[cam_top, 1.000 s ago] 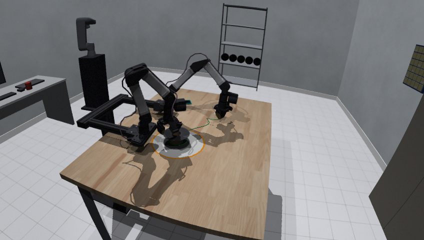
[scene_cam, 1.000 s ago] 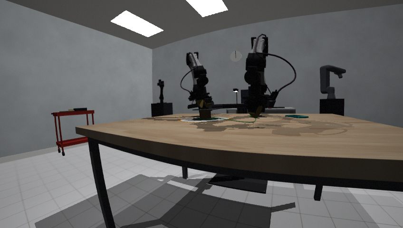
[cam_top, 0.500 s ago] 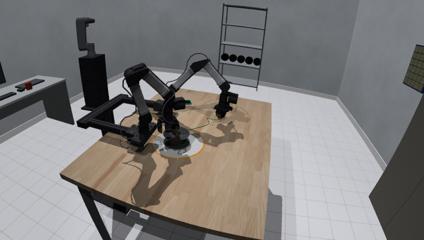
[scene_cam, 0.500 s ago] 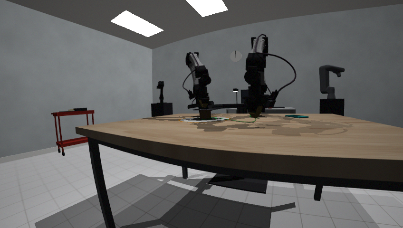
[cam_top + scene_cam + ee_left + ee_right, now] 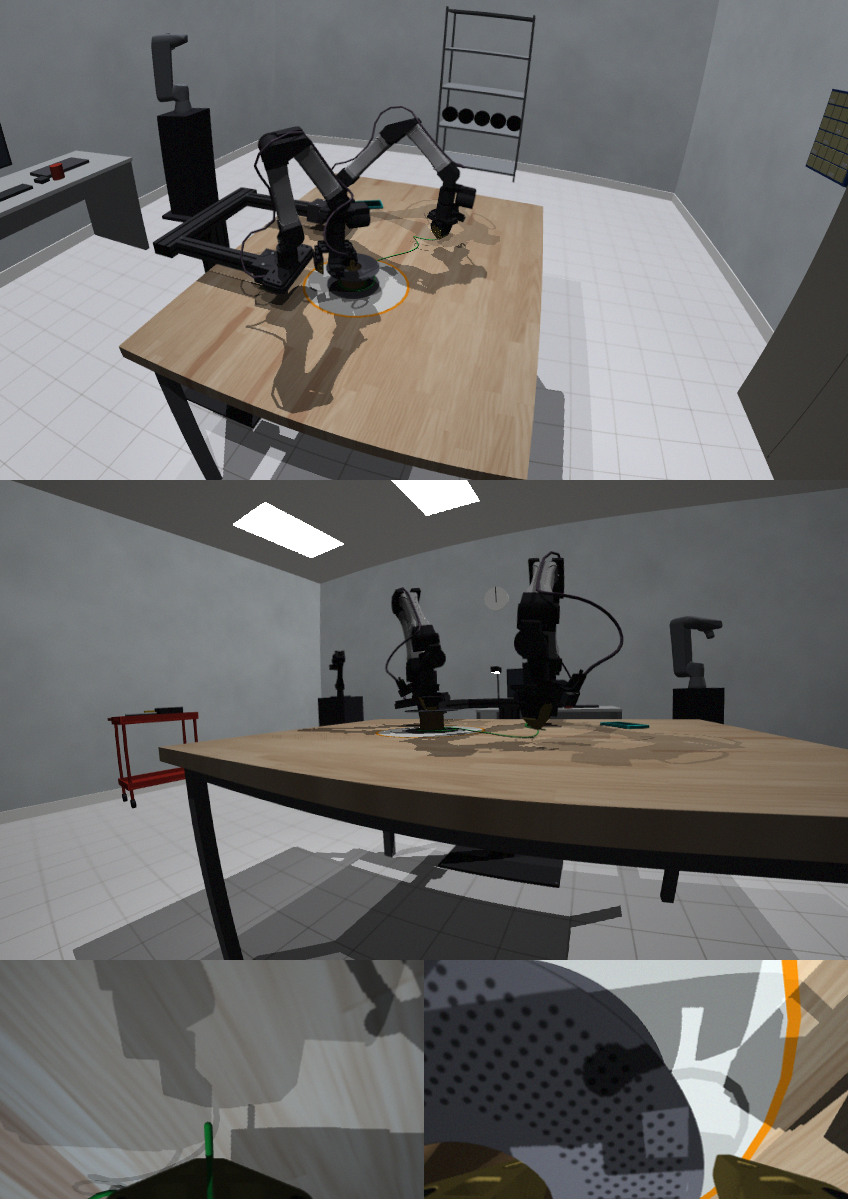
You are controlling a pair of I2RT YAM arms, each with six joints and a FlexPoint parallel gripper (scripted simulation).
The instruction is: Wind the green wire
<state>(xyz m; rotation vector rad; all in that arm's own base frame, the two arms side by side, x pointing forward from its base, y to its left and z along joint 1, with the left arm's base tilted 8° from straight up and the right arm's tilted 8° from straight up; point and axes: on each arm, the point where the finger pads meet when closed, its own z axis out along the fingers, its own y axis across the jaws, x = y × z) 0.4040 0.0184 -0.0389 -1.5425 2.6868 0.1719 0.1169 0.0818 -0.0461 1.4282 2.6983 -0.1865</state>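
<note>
Pinching the green wire (image 5: 399, 255) (image 5: 517, 736) (image 5: 208, 1139) in the left gripper (image 5: 440, 231) (image 5: 538, 720) (image 5: 209, 1168), at about 2 o'clock from the reel (image 5: 370, 268) (image 5: 432, 720) (image 5: 524, 1084) in the top view. Spreads the right gripper (image 5: 336, 265) (image 5: 429, 704) (image 5: 631, 1164) at the reel's upper flange, mostly toward 10 o'clock in the wrist view; lies flat, that reel, inside the painted ring (image 5: 408, 291) (image 5: 792, 1035).
</note>
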